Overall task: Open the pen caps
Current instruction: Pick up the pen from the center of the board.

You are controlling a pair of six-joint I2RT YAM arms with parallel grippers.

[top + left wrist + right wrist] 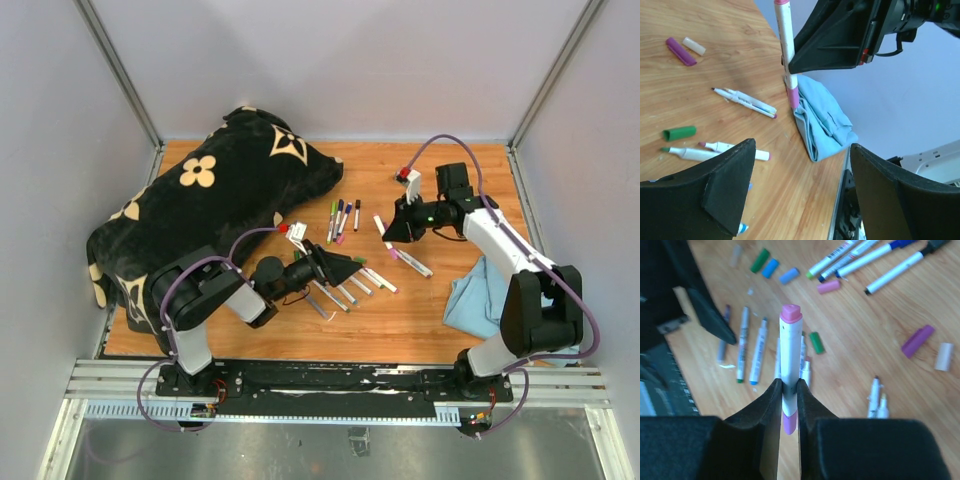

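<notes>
**Right gripper pinches a pink marker on end; left gripper spread and empty**

At the near edge of the wooden table (420,330), the left arm is folded low and reaches to the right. The left gripper (345,268) has its fingers (730,185) spread wide with nothing between them, over a row of uncapped markers (350,290). In its wrist view a green cap (679,133) lies loose just past one finger, beside two bare-tipped markers. Farther off, a purple cap (681,51) and a pale cap (693,46) lie side by side.

The right arm rises from its base, bends at the elbow and reaches back toward the left. The right gripper (789,385) is clamped on the white barrel of a pink marker (790,345), which stands upright above the table between the two grippers. The marker is pink at both ends, and I cannot tell which end is the cap. One end is sunk between the fingers in the right wrist view; the other is cut off by the top edge of the left wrist view.

A crumpled blue cloth (480,295) lies beside the right arm. Beyond the held marker lie more loose caps (771,267) in green, blue and pink. Past them is a cluster of capped markers (343,218). A black cushion (210,195) with beige flowers fills the far left corner.
</notes>
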